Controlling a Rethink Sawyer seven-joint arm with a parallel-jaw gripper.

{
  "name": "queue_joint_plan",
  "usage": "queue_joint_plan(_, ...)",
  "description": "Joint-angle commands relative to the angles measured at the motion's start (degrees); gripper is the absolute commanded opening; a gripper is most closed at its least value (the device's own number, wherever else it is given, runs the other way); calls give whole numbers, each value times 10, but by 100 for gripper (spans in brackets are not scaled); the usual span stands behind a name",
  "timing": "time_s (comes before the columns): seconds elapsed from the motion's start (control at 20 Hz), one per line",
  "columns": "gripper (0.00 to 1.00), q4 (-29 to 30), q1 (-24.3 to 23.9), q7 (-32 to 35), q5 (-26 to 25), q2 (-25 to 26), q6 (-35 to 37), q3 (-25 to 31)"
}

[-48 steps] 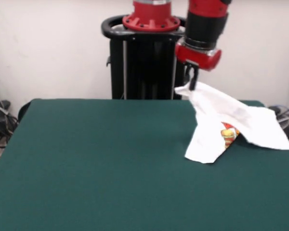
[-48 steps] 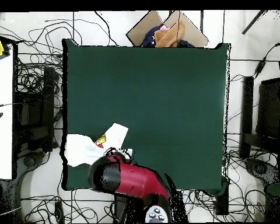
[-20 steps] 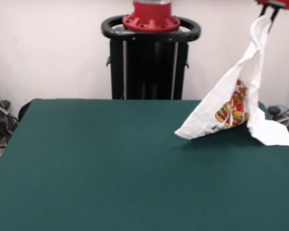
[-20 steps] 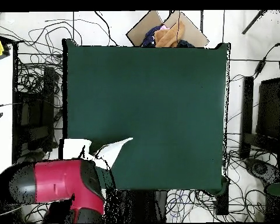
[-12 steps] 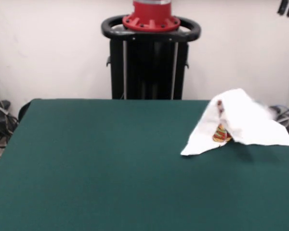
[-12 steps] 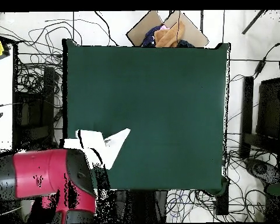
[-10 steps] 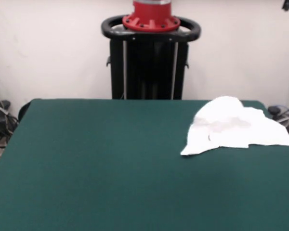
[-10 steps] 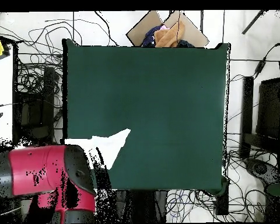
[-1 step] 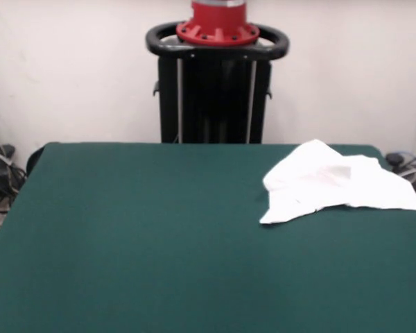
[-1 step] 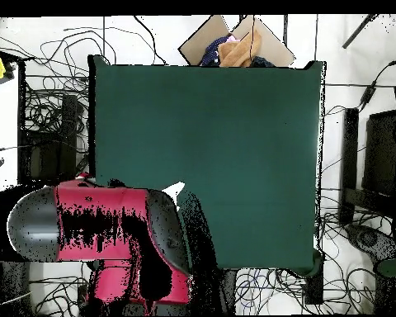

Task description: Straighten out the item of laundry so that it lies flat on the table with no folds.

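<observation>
A wide green table (image 9: 139,243) fills the front view, its near half bare. Further back, toward the far right corner, lies the shirt (image 9: 333,184), a white crumpled heap. It rests on the felt but is not flat: a raised hump sits near its middle, a fold runs across it, and one pointed corner reaches toward the table's centre. The right end lies at the table's side edge and seems to lap over it. The print shows only as a faint pink tinge, so the printed side is probably turned under.

Behind the table stands the black pedestal (image 9: 215,83) with its red collar.

From overhead, the red and black arm (image 10: 102,231) covers nearly all of the shirt; only a small white tip shows. The gripper itself is hidden in both views, so I cannot tell whether its fingers are open or closed.

Risks, as a judgement: the shirt sits so close to the edge that a pull toward that side could drag it off the table. Pinching the hump could catch two layers at once and keep the fold in. A grasp low on the felt may miss the thin cloth.
</observation>
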Motion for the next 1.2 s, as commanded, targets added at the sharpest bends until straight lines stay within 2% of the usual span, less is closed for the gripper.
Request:
queue_joint_plan(0.05, 0, 87, -41, -6, -58, 45, -155, 22)
queue_joint_plan(0.45, 0, 155, -51, 48, -102, 107, -346, 34)
queue_joint_plan(0.65, 0, 176, -57, 57, -96, 137, -400, 46)
queue_joint_plan(0.8, 0, 200, -81, 55, -92, 159, -466, 83)
queue_joint_plan(1.0, 0, 207, -89, 55, -87, 182, -489, 108)
queue_joint_plan(1.1, 0, 222, -112, 50, -85, 180, -500, 139)
queue_joint_plan(1.15, 100, 230, -123, 48, -85, 179, -506, 155)
queue_joint_plan(1.2, 100, 233, -123, 50, -85, 181, -510, 160)
